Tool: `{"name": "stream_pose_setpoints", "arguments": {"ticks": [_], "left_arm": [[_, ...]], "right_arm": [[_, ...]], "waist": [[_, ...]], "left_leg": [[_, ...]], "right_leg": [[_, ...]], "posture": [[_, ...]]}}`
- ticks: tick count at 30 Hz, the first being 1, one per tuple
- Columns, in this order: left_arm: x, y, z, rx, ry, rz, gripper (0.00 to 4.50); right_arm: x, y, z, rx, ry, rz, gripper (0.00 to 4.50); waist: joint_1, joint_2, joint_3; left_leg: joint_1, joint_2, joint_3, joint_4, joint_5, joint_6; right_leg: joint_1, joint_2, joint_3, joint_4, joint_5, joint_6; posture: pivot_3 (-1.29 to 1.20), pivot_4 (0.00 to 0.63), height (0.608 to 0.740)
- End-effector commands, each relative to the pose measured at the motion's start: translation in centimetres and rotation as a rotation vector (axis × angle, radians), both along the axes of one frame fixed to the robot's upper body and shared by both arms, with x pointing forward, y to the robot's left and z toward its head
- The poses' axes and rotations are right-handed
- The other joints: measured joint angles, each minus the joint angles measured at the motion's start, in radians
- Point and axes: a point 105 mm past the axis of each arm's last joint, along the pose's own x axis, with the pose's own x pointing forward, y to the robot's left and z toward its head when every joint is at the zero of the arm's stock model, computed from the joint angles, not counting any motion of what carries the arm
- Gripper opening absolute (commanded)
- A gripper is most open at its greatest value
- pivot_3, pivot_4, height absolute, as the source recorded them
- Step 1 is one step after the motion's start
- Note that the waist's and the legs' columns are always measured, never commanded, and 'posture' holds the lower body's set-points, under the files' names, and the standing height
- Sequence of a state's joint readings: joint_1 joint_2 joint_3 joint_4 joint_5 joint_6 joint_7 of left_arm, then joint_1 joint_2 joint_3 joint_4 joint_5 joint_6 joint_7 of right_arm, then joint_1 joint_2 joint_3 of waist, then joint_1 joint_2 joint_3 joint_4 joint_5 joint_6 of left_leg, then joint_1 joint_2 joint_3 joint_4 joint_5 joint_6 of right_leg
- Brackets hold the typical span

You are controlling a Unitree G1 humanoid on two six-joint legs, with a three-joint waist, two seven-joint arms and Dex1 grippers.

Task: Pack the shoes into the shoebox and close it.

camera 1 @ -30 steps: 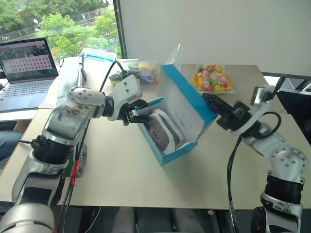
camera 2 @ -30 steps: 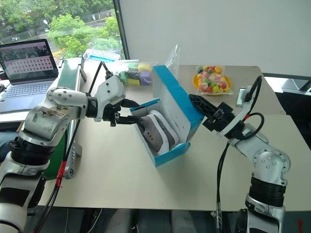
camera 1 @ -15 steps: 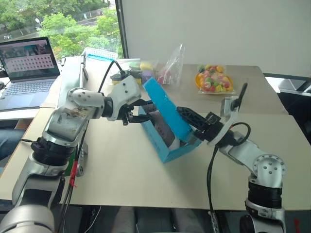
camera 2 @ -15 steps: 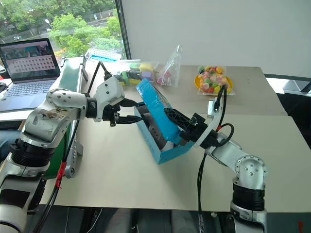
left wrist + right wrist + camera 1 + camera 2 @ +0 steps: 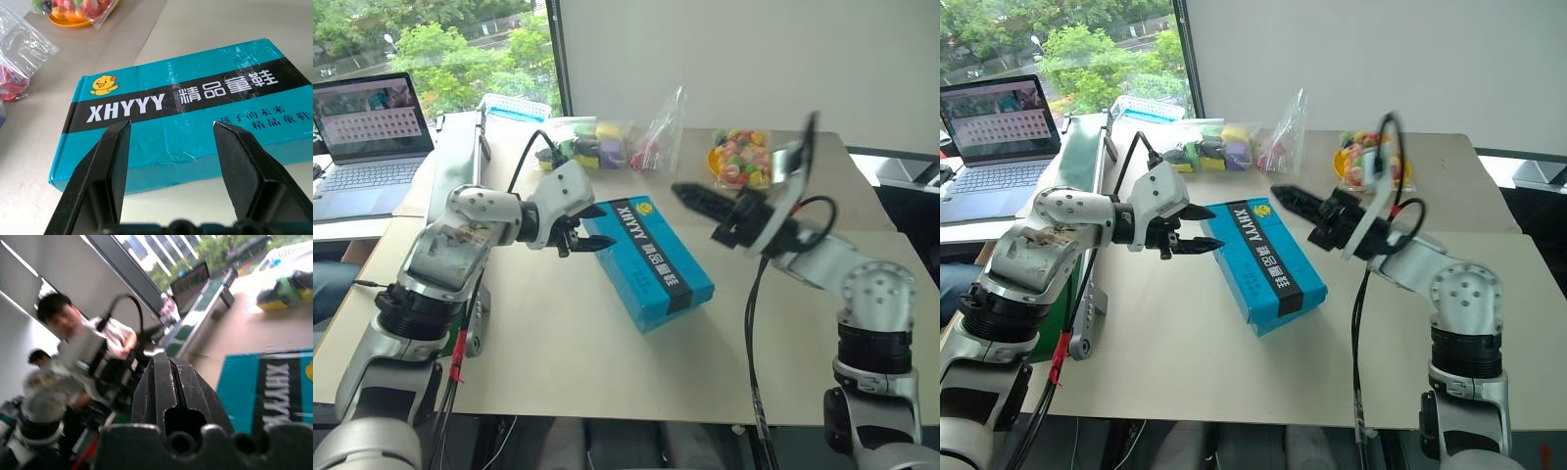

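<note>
Daylight from the window falls across our table [image 5: 558, 372], where the shoebox [image 5: 651, 259] lies mid-table with its lid down. Our left claw [image 5: 590, 242] stands apart at its end; our right claw [image 5: 690, 198], pressed together, hovers above. Packing looks finished.

Left tool [image 5: 590, 226] parted, raised (nothing held); right tool [image 5: 690, 197] closed, raised, pointing leftward.

An office or lab is showing here: an open laptop [image 5: 367, 137] is glowing well beyond the left end effector [image 5: 590, 227], a plain pale desk [image 5: 607, 362] is sitting under it, and a big window [image 5: 431, 39] is facing trees.
</note>
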State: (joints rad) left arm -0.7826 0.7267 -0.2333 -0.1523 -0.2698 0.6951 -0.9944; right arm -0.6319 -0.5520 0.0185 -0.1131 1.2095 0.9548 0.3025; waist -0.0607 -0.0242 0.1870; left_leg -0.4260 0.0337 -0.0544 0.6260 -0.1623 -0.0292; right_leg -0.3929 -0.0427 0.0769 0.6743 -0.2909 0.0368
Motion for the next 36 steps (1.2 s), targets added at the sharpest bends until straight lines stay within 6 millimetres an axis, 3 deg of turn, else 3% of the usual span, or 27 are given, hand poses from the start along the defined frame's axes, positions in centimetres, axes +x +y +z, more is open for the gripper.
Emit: {"name": "stream_pose_setpoints", "arguments": {"ticks": [1, 5, 10, 13, 14, 17, 22, 26, 30, 36], "left_arm": [[-0.2, 0.5, 1.5, 0.01, -0.073, 0.011, 2.85], [-0.5, 0.9, 1.6, 0.006, -0.078, 0.033, 2.85], [-1.4, 1.7, 1.1, 0.009, -0.065, 0.075, 2.85], [-1.7, 2.1, 1.0, 0.003, -0.057, 0.1, 2.85], [-1.7, 2.1, 0.9, -0.001, -0.051, 0.106, 2.85], [-2.4, 1.9, 0.6, -0.02, -0.036, 0.074, 2.85], [-3.2, 1.3, 0.3, -0.086, -0.058, 0.009, 2.85], [-3.3, 1.7, -0.8, -0.077, -0.015, 0.002, 2.85], [-2.5, 1.3, -0.3, -0.146, -0.008, 0.01, 2.85], [-0.2, 2.6, -1.4, -0.101, -0.025, 0.122, 2.85]], "right_arm": [[3.0, 2.0, -4.7, -0.377, -0.031, 0.0, 0.02], [4.6, 3.4, -6.3, -0.392, -0.017, 0.036, 0.02], [4.4, 2.8, -12.2, -0.626, 0.021, 0.126, 0.02], [4.4, 2.4, -12.5, -0.649, 0.009, 0.146, 0.02], [4.4, 2.5, -12.0, -0.632, -0.007, 0.152, 0.02], [4.2, 2.5, -7.5, -0.517, -0.096, 0.175, 0.02], [2.1, -2.0, -3.3, -0.77, -0.38, 0.248, 0.02], [-0.7, -3.8, 0.6, -0.719, -0.476, 0.308, 0.02], [-1.3, -6.8, 1.0, -0.692, -0.468, 0.228, 0.02], [-0.3, -8.3, 2.4, -0.522, -0.437, 0.076, 0.02]], "waist": [[-0.008, 0.0, 0.0], [-0.006, 0.0, 0.0], [-0.009, -0.001, -0.001], [-0.007, -0.001, -0.001], [-0.007, -0.001, -0.001], [0.0, -0.003, -0.002], [0.027, -0.001, 0.0], [0.024, -0.001, 0.0], [0.023, -0.002, 0.0], [0.016, -0.002, 0.001]], "left_leg": [[0.0, 0.0, 0.001, 0.0, 0.0, 0.0], [-0.004, 0.0, 0.0, 0.0, 0.0, 0.0], [-0.007, 0.0, 0.0, 0.001, 0.0, 0.0], [0.002, 0.0, -0.001, 0.0, 0.0, 0.0], [0.005, 0.0, -0.001, 0.0, 0.0, 0.0], [0.01, 0.0, -0.001, 0.0, 0.0, 0.0], [0.001, -0.001, -0.002, 0.001, 0.0, 0.0], [-0.005, 0.0, -0.002, 0.001, -0.001, -0.001], [-0.005, 0.0, -0.003, 0.0, -0.001, 0.0], [-0.002, 0.0, -0.002, 0.002, -0.001, 0.0]], "right_leg": [[-0.001, 0.0, 0.001, 0.0, 0.0, 0.0], [-0.005, 0.0, 0.001, 0.002, 0.0, 0.0], [-0.009, 0.0, 0.0, 0.004, 0.0, -0.001], [-0.001, 0.0, 0.0, 0.005, 0.0, -0.001], [0.003, 0.0, -0.001, 0.005, 0.0, -0.001], [0.008, 0.0, -0.001, 0.004, -0.004, 0.006], [0.0, -0.001, -0.002, 0.004, -0.001, 0.0], [-0.005, -0.001, -0.003, 0.001, -0.001, -0.001], [-0.004, -0.001, -0.004, 0.0, -0.001, -0.001], [0.0, -0.001, -0.003, 0.0, 0.0, -0.001]], "posture": [[0.0, 0.15, 0.74], [0.0, 0.15, 0.74], [0.0, 0.15, 0.74], [0.0, 0.15, 0.74], [0.0, 0.15, 0.74], [0.0, 0.15, 0.74], [0.0, 0.15, 0.74], [0.0, 0.15, 0.74], [0.0, 0.15, 0.74], [0.0, 0.15, 0.74]]}}
